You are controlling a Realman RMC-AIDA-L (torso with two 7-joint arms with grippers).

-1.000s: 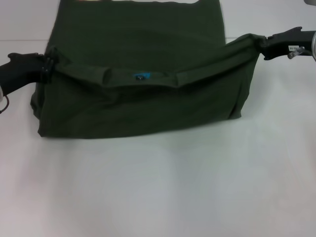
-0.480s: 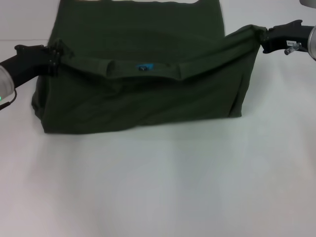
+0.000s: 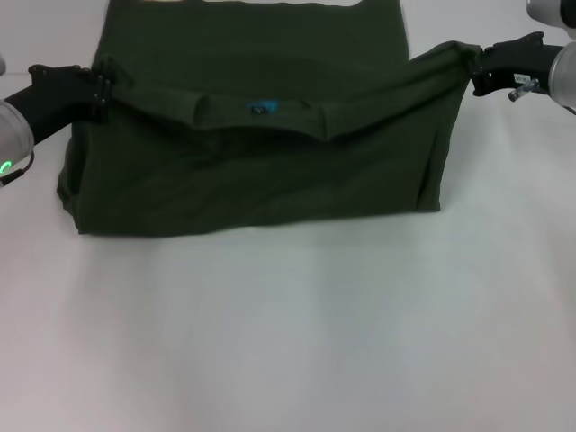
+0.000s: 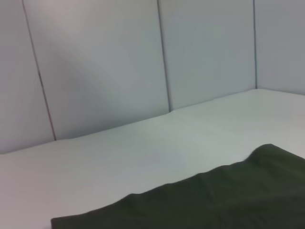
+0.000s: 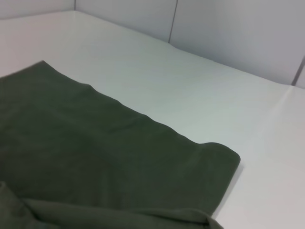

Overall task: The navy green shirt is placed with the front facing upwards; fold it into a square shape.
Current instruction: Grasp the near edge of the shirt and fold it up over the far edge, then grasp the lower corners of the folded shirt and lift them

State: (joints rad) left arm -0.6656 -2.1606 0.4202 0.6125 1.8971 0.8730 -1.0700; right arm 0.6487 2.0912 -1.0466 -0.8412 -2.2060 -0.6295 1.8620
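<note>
The navy green shirt (image 3: 261,171) hangs doubled over on the white table (image 3: 288,333), its collar edge with a small blue label (image 3: 263,107) held up as a sagging line across the head view. My left gripper (image 3: 99,87) is shut on the shirt's left shoulder corner. At the right, my right gripper (image 3: 475,70) is shut on the other shoulder corner, slightly higher. The lower layer lies flat behind, ending short of the far edge. Each wrist view shows only flat green cloth, the shirt (image 4: 214,200) and the shirt (image 5: 95,162), on the table; no fingers show there. The front lettering is hidden.
White table surface spreads in front of the shirt and to both sides. Pale panelled walls (image 4: 143,62) stand behind the table in the wrist views.
Both grippers have carried the held collar edge away from me, toward the far side of the table. The hanging fold still sags.
</note>
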